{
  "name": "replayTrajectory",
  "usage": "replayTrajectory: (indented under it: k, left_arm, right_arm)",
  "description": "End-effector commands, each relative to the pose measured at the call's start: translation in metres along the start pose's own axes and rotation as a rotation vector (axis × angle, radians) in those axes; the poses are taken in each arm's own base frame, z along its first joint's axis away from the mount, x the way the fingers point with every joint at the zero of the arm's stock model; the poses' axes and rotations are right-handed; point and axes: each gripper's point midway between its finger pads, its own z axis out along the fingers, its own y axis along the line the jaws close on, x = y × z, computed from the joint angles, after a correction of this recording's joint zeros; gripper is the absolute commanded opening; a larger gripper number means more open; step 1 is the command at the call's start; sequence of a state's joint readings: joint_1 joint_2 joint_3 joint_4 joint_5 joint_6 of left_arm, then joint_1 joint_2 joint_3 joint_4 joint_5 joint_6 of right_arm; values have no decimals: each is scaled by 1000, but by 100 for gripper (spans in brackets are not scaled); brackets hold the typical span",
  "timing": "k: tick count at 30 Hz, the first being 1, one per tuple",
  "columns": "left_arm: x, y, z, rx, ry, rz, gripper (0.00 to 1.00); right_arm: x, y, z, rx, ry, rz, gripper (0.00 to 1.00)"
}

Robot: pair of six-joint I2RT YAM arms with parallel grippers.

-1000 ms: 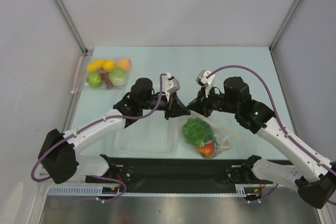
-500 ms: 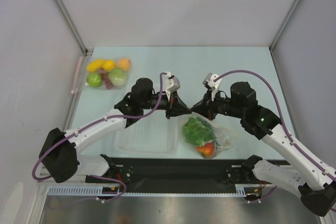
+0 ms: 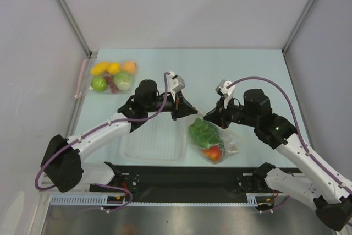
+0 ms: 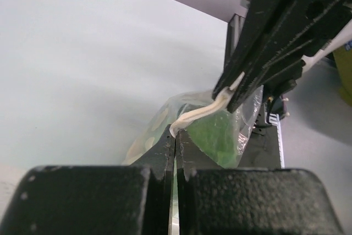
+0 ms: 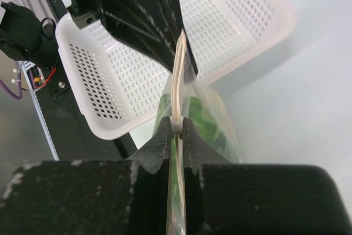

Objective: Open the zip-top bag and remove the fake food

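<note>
1. Hanging by its top edge between my two end effectors, the zip-top bag (image 3: 221,142) is at the near middle of the worktop (image 3: 247,64), just right of the white basket (image 3: 154,144). I cannot tell whether its bottom rests on the surface.
2. Through the clear plastic I see the fake food (image 3: 205,138): a green lettuce (image 3: 201,133) with a red tomato (image 3: 212,153) nearer to me.
3. My left end effector (image 4: 175,138) is clenched on the bag's pale zip strip (image 4: 193,115), its fingers pressed together with the strip between them.
4. My right end effector (image 5: 176,127) is clamped on the same strip, its tips facing the left ones and close to them.
5. A second clear pouch of round fruits (image 3: 113,76) lies at the far left corner, well apart from the bag.
6. The worktop is pale blue-green and smooth, with a black strip (image 3: 187,177) along its near edge, where the arm bases are bolted.
7. Plain grey-white walls (image 3: 181,9) close it in on three sides, with slanting metal posts (image 3: 66,12) at the back corners.
</note>
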State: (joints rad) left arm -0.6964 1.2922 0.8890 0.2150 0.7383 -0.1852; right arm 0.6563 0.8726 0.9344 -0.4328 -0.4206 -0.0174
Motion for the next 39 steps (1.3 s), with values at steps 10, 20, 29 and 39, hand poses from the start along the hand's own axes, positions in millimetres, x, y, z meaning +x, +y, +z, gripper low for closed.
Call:
replayTrajectory:
  k: [10,20,29,39]
  left_arm:
    - [-54,63,-8,-292,-148,8,0]
    - [-85,97,3,-386,-237,-45,0]
    - [-107,126,15,-431,-286,-100,0]
    - [-103,159,18,-499,-305,-183,0]
  right_arm:
    - [28,-3,-30,111,79,130,0]
    - [21,-7,-55,222,106,197,0]
    - [23,-8,-68,303,156,318,0]
    - [34,3,-77,331,210,435,0]
